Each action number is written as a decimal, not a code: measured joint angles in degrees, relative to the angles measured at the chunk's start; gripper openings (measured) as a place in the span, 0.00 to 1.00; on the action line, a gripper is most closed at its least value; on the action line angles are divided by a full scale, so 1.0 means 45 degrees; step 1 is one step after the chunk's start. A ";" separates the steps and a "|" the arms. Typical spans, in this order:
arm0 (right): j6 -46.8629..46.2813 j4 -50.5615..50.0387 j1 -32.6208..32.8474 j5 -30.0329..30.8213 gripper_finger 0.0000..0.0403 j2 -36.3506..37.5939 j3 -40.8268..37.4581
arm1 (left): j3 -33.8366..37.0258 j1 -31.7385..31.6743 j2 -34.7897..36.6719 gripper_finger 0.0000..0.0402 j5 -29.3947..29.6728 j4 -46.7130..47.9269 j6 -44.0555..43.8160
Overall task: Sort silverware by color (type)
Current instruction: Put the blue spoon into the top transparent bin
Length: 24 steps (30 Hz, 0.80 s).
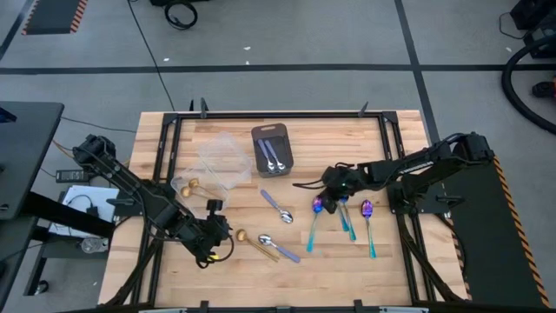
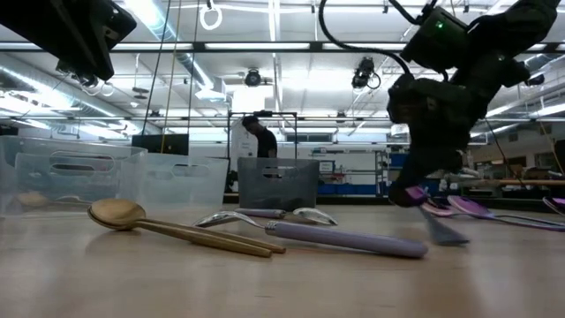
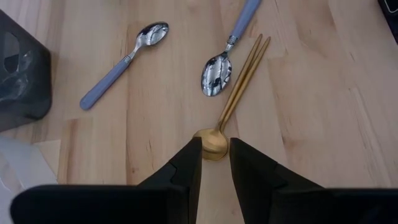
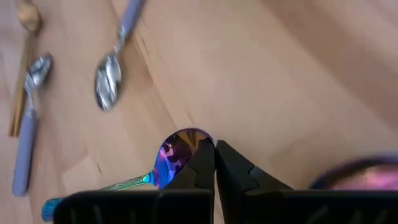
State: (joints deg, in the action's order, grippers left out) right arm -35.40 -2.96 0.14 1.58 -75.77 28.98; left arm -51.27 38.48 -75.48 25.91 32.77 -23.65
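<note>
Gold is the colour the left gripper (image 3: 214, 163) is after: its fingers hover spread well above the bowl of a gold spoon (image 1: 254, 243) lying near the front of the wooden table (image 1: 395, 269), lined up for a pinch that has not yet closed. More gold cutlery lies in a clear plastic tub (image 1: 221, 156), likely the gold pile. Two silver, lilac-handled spoons (image 1: 274, 156) already lie in the dark grey tray (image 1: 260, 132), while two more (image 1: 276, 206) wait loose mid-table, one (image 1: 280, 246) just beside the gold handle. To the right, the right gripper (image 4: 214, 163) has its fingers pressed together at the rim of an iridescent purple-bowled spoon (image 4: 176, 154); they have just closed and pinch it. That spoon is held up off the table beside its teal-handled mates (image 1: 368, 225), apparently gathered by type.
</note>
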 joint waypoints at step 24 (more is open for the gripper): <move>0.3115 0.5691 0.0257 0.2027 0.01 -0.0005 -0.0007 | 0.0000 -0.0438 0.0000 0.30 0.1977 0.0005 -0.2153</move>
State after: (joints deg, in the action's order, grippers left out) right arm -21.38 22.65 1.30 10.70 -75.79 28.95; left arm -51.27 36.51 -75.48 34.81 32.80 -33.34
